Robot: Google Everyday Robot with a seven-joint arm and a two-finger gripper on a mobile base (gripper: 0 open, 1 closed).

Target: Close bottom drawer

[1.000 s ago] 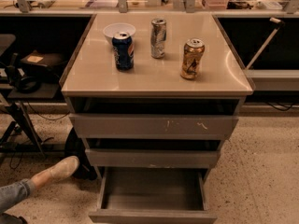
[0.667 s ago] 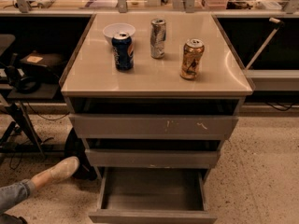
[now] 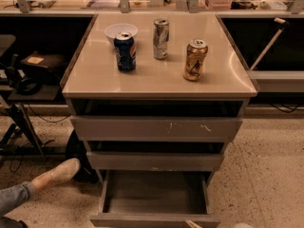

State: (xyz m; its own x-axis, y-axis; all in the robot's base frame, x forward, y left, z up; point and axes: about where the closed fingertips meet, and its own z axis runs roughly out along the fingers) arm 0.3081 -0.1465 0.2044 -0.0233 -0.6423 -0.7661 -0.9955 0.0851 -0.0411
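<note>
The bottom drawer [image 3: 154, 219] is the lowest of the three grey drawers. It stands pulled far out toward me, and its empty inside [image 3: 154, 194] shows. Its plain front runs along the bottom edge of the view. The mid drawer front [image 3: 154, 160] and the wide top drawer front [image 3: 156, 128] with white scratch marks sit further in. Only a small pale tip of my gripper [image 3: 192, 224] shows at the bottom edge, just at the front of the bottom drawer, right of its middle. A pale part [image 3: 242, 226] also shows to its right.
On the cabinet top [image 3: 223, 80] stand a blue can [image 3: 125, 51], a silver can [image 3: 161, 38], a gold can [image 3: 195, 60] and a white bowl [image 3: 120, 31]. A person's foot [image 3: 56, 174] and leg lie on the floor at the left. Dark shelving flanks the cabinet.
A small pale tip and a pale part have come into view at the bottom edge by the bottom drawer's front. The drawers and cans have not moved.
</note>
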